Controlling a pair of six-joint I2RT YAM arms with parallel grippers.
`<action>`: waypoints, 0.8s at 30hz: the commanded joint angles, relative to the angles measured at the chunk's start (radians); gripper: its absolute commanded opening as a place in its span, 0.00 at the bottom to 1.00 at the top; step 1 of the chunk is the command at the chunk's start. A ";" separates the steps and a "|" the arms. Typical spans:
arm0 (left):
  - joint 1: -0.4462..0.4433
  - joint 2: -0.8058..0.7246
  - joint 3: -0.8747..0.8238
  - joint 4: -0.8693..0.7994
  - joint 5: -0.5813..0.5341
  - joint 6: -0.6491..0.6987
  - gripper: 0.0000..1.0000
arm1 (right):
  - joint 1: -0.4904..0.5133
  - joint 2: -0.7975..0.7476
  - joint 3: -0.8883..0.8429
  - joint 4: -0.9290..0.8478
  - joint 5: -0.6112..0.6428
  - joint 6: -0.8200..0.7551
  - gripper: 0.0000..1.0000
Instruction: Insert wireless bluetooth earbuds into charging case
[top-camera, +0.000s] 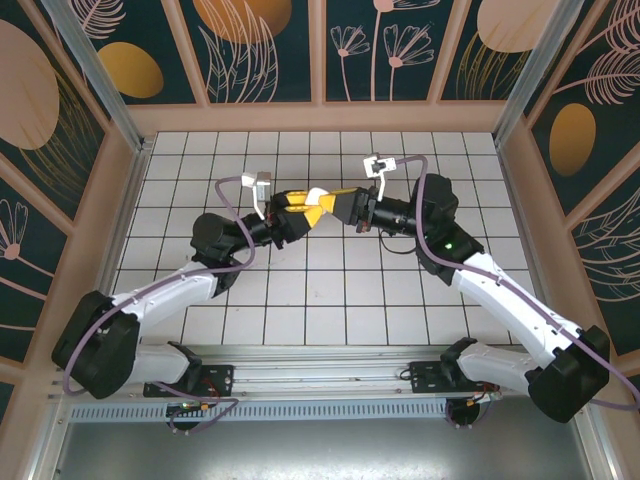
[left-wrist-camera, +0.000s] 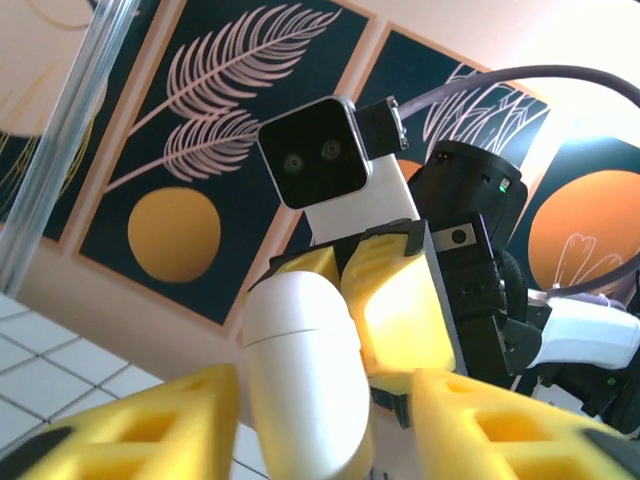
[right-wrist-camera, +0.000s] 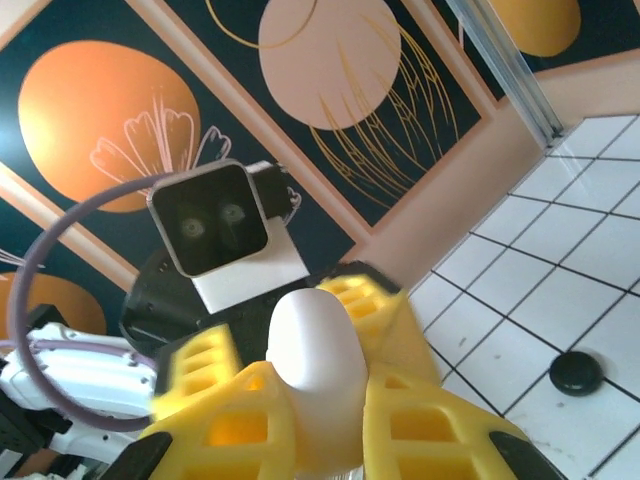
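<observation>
Handover in mid-air is the step in hand, by my reading. Above the desk (top-camera: 330, 300), the left arm (top-camera: 170, 285) and the right arm (top-camera: 500, 290) meet nose to nose, well clear of the tiles. The left pincer (top-camera: 303, 208) stands open, with a gap showing between its fingers and the case in the left wrist view. The right pincer (top-camera: 338, 207) is closed on the charging case (left-wrist-camera: 300, 380), its fingers pressed to both flanks. So the case sits aloft between the two pincers, carried by the right one. A small dark rounded thing (right-wrist-camera: 575, 373) lies alone on a tile, well apart from all this. Whether it is one of the earbuds I cannot tell.

The next move probably calls for the left pincer to close on the case. The case then needs setting down or steadying so its lid can be opened, since nothing can go in while it is shut.

The desk is glossy white square tile with dark grout lines, flat and hard. The arms are smooth white shells with black joints and a limp mauve cable looped over each. The pincer fingers are yellow blocks with open latticed cut-outs, matte and slightly giving by the look of them. The case is a smooth white capsule, round-ended, with a fine seam across it. I judge it slick and apt to twist under a narrow grip.
</observation>
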 joint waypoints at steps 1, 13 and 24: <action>0.014 -0.088 0.067 -0.330 -0.064 0.162 0.58 | -0.034 0.000 0.061 -0.124 -0.027 -0.108 0.09; 0.141 -0.139 0.177 -0.677 0.200 0.362 0.61 | -0.103 0.135 0.301 -0.470 -0.232 -0.429 0.07; 0.137 -0.009 0.171 -0.386 0.283 0.163 0.56 | -0.086 0.151 0.280 -0.409 -0.251 -0.405 0.06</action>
